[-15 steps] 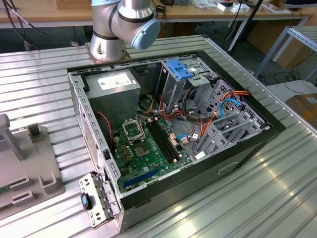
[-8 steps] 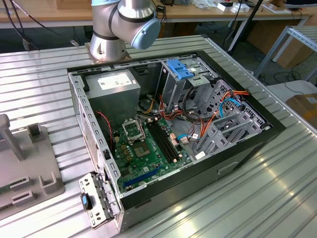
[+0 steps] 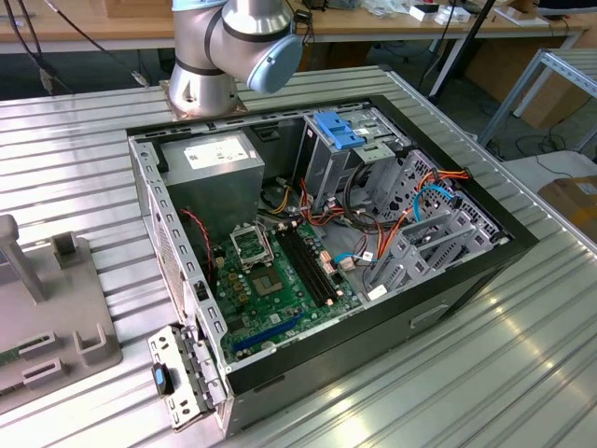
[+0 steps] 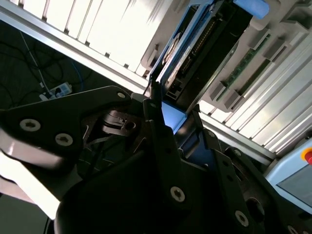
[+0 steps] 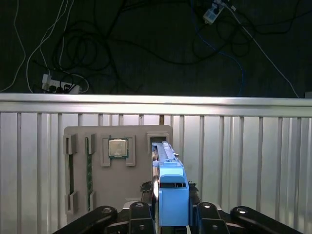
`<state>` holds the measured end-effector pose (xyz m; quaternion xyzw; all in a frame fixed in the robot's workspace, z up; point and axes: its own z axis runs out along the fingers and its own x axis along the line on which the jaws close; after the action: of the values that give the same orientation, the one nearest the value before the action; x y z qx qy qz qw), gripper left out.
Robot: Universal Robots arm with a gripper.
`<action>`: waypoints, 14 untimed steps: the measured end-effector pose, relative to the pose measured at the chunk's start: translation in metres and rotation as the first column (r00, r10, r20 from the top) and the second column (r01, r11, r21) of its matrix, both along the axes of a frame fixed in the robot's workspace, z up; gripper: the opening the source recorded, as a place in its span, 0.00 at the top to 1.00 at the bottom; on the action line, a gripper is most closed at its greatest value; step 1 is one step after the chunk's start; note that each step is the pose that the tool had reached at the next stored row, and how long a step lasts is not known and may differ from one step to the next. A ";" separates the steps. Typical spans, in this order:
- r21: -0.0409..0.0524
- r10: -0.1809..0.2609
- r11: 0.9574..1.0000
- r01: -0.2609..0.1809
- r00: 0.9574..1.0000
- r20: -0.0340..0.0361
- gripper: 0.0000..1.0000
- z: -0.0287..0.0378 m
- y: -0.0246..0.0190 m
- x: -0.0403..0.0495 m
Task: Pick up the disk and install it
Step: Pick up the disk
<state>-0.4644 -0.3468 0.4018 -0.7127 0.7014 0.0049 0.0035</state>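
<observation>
Disk [image 5: 170,192] hangs over a ribbed metal table [image 3: 522,355]. Past the table's edge there's dark floor with loose cables [image 5: 122,44], and wooden desks [image 3: 93,23] sit at 12 o'clock in the exterior view. Count: one open PC case [image 3: 373,327] dead centre and one grey parts holder [image 3: 56,327] at 8 o'clock, carrying one processor chip [image 5: 117,147] and two green memory sticks [image 5: 89,168]. One disk too. The end effector [image 5: 171,213] is closed narrow on its blue carrier, holding it on edge above the holder. Can't tell if the far end touches the holder.
</observation>
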 end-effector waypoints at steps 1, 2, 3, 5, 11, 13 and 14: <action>0.000 0.000 1.000 0.000 1.000 0.000 0.63 0.0018 0.0000 0.0000; 0.000 0.000 1.000 0.000 1.000 0.000 0.63 0.0032 0.0000 0.0000; 0.000 0.000 1.000 0.000 1.000 0.000 0.63 0.0046 0.0000 -0.0001; 0.000 0.000 1.000 0.000 1.000 0.000 0.63 0.0048 0.0000 0.0000; 0.000 0.000 1.000 0.000 1.000 0.000 0.63 0.0053 0.0000 0.0000; 0.000 0.000 1.000 0.000 1.000 0.000 0.63 0.0076 0.0000 0.0000; 0.000 0.000 1.000 0.000 1.000 0.000 0.63 0.0096 0.0000 0.0000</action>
<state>-0.4644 -0.3469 0.4115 -0.7127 0.7014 0.0049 0.0036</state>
